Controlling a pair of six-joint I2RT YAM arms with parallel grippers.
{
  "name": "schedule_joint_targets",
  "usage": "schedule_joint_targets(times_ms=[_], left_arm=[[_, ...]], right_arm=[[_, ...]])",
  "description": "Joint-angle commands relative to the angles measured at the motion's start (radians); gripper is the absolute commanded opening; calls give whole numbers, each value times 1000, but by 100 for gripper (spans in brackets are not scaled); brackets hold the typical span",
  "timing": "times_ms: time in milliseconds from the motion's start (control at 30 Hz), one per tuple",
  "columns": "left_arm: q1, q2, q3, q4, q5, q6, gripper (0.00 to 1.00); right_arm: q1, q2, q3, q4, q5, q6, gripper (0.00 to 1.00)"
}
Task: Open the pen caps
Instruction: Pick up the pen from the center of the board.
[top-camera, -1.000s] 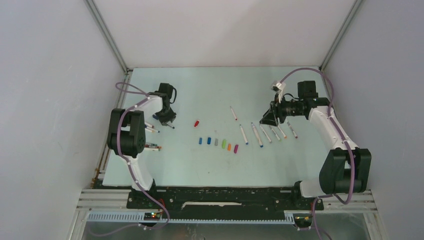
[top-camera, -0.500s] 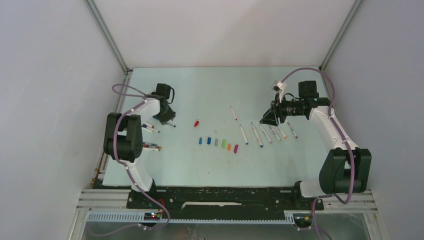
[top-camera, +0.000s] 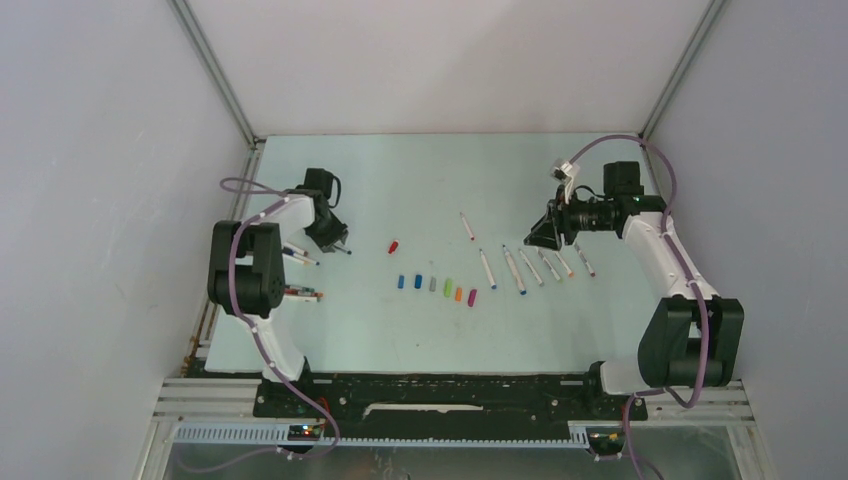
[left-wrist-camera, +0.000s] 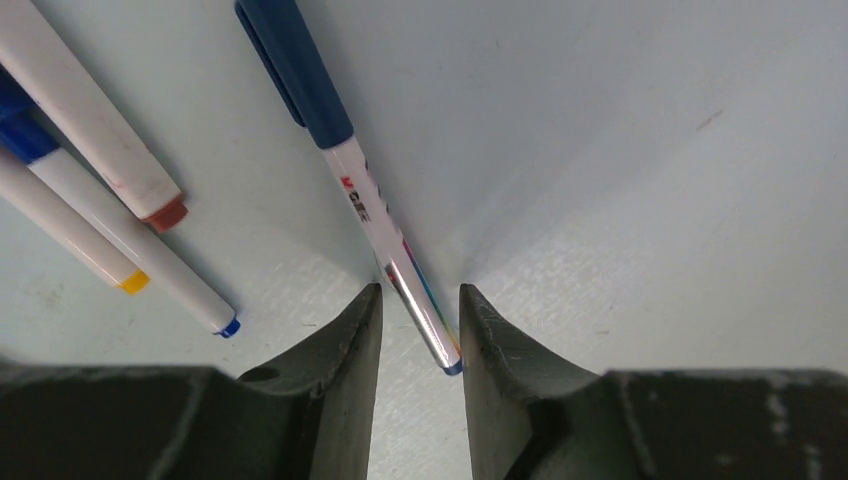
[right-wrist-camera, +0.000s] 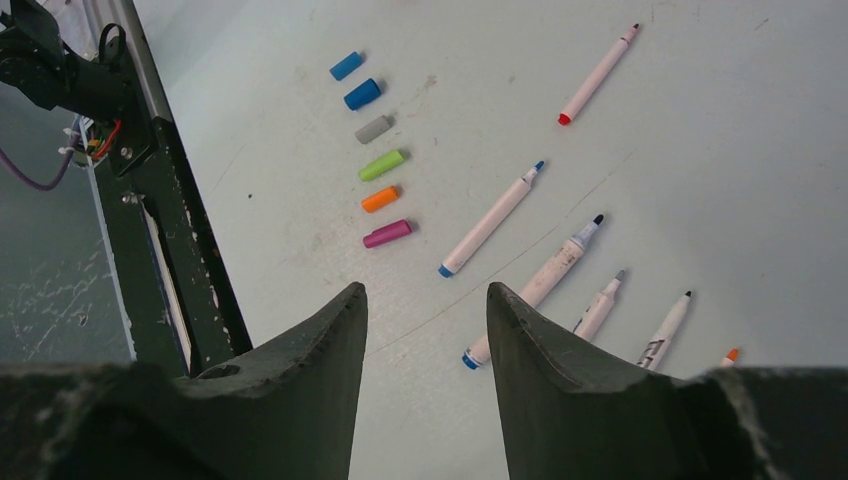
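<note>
Watching the left jaws: part-open astride the tail of the blue-capped pen (left-wrist-camera: 355, 195), centre of the left wrist view, not clamped. Closing that near the tip could squirt it away. Right jaws hang open, empty.

Pale green flat tabletop (top-camera: 420, 330) holds a row of stubby coloured plastic pen caps (right-wrist-camera: 383, 165) ahead-left of the right gripper (right-wrist-camera: 425, 295), uncapped white-barrelled pens (right-wrist-camera: 490, 222) just ahead of it, more white pens (left-wrist-camera: 90, 112) ahead-left of the left gripper (left-wrist-camera: 420, 300).
</note>
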Motion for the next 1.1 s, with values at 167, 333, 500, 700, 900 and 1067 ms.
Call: schedule_joint_targets(times_ms=[167,333,500,700,900,1067], left_arm=[[31,64,130,-89,49,-23,36],[37,67,132,-93,66,-21,31],[38,69,132,-93,72,-15,16],[39,64,126,-86,76,9,0],[36,-22,74,-16,87,73,0],[35,-109,23,21,78,114,0]], right_arm=[[-14,-33,8,20,-38,4,50],[-23,-44,8,20,-49,6,50],[-34,-51,8,22,-54,8,50],[-41,-58,8,22,-66,12,50],[-31,-47,8,25,-86,18,50],[37,-25,25,2,-75,4,50]])
